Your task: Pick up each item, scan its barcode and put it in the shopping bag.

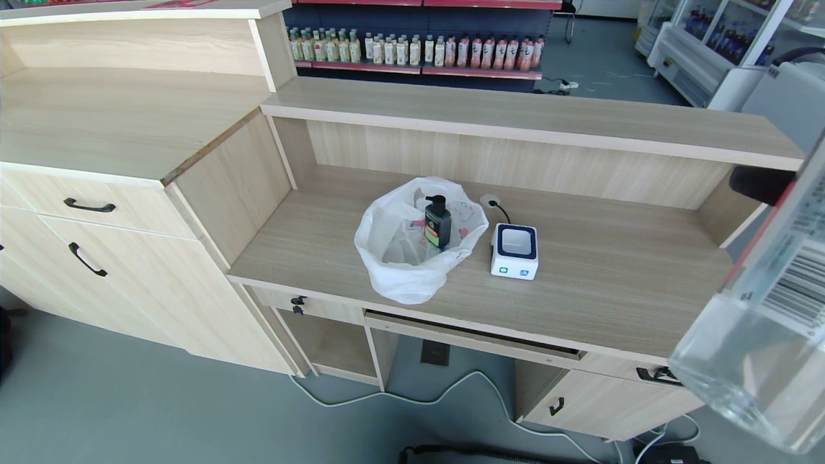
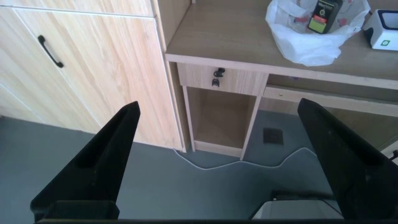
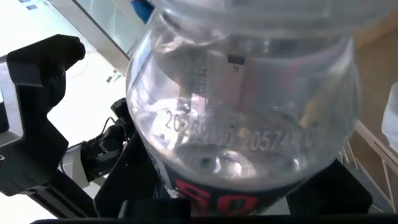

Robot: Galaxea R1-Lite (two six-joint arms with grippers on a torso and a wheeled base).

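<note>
**A:** Where is the bottle just now?

**B:** The clear bottle (image 1: 767,309) is up in the air in the right gripper (image 3: 236,193), whose jaws are closed on its body. It's well apart from the scanner (image 1: 514,250), off to the robot's right of it, nearer the robot and out past the front edge of the table (image 1: 612,270).

**A:** Scanned, would you say?

**B:** I'd judge not. The barcode (image 1: 796,283) is turned up toward the robot's head, not toward the scanner's window, so the bottle needs carrying in and turning first.

**A:** What could go wrong?

**B:** If the wrist brings it over without turning it, the scanner sees bare plastic and nothing registers. The bottle looks smooth, so it could twist or slide in the jaws during that turn. Coming in too low could also knock the scanner or catch its cable (image 1: 499,209).

**A:** And the bagging?

**B:** The shopping bag (image 1: 387,270) stands just beside the scanner, on the robot's left of it. It's soft, and a dark pump bottle (image 1: 437,222) already stands inside. A drop from too high could topple that one or fold the rim shut.

**A:** The other arm?

**B:** The left gripper (image 2: 217,168) hangs high, above and left of the scanner, over the floor. Its jaws are spread wide and empty, so nothing steadies the bag.
</note>
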